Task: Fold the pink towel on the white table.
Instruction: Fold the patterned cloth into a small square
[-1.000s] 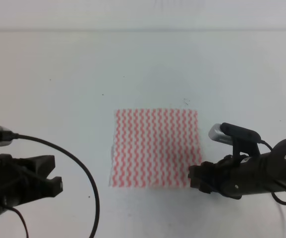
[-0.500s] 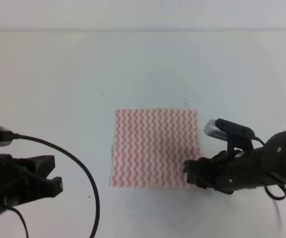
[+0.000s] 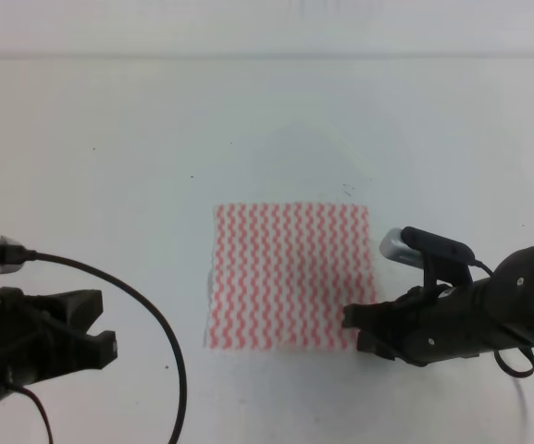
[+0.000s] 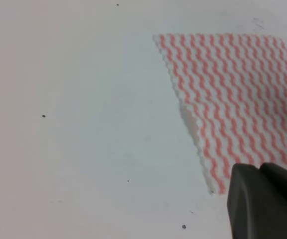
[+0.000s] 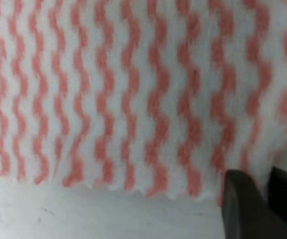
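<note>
The pink towel (image 3: 290, 276) lies flat and unfolded on the white table (image 3: 109, 139), just right of centre. My right gripper (image 3: 352, 322) sits low at the towel's near right corner. In the right wrist view its two fingers stand almost together (image 5: 269, 199) with a sliver of the towel's edge (image 5: 123, 89) pinched between them. My left gripper (image 3: 105, 328) rests near the table's left side, well clear of the cloth. Its fingers (image 4: 252, 204) are pressed together with nothing in them, and the towel (image 4: 233, 94) lies ahead of them.
A black cable (image 3: 155, 324) loops from the left arm across the near left of the table. Small dark specks (image 4: 43, 116) dot the bare white surface (image 4: 73, 99).
My right gripper has shifted only slightly, still at the towel's near right corner. The towel and the left arm have stayed put.
</note>
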